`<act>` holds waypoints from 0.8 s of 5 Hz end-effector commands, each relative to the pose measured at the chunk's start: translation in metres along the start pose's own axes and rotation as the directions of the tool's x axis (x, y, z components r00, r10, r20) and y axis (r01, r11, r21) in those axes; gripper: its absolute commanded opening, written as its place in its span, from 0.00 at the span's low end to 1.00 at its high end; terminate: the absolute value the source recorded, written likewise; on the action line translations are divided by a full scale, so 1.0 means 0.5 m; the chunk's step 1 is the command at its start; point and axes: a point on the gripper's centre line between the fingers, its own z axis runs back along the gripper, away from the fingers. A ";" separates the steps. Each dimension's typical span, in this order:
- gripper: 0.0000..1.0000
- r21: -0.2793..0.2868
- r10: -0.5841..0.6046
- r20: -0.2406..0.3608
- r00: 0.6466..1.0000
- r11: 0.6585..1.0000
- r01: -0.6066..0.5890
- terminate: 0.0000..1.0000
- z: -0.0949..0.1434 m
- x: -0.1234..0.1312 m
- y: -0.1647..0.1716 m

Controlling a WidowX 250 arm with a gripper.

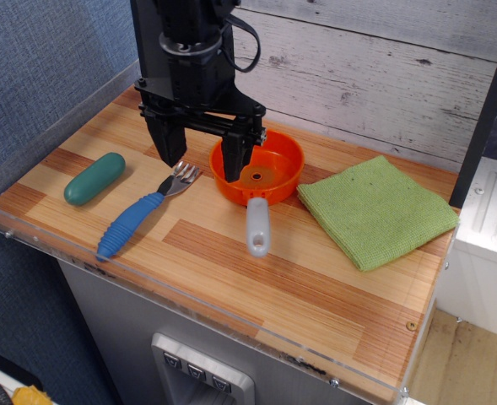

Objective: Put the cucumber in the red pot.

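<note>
The cucumber [94, 178] is a teal-green capsule lying on the wooden table near the left edge. The red pot [269, 160] is an orange-red round pan at the table's middle, empty, with its grey handle [257, 228] pointing toward the front. My gripper [204, 155] is open and empty, hanging above the table between the fork's head and the pot's left rim. Its right finger [239, 156] overlaps the pot's left rim. The cucumber lies well to the gripper's left.
A blue-handled fork [138, 216] lies between the cucumber and the pot. A green cloth [376, 209] lies to the right of the pot. A dark post [153, 51] stands at the back left. Clear plastic walls [54, 110] edge the table's left and front.
</note>
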 end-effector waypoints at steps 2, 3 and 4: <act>1.00 0.074 0.048 0.020 0.999 0.996 -0.049 0.00 -0.026 0.013 0.167; 1.00 0.079 0.053 0.013 0.999 0.995 -0.054 0.00 -0.042 0.015 0.211; 1.00 0.073 0.062 0.017 0.998 0.995 -0.063 0.00 -0.053 0.016 0.237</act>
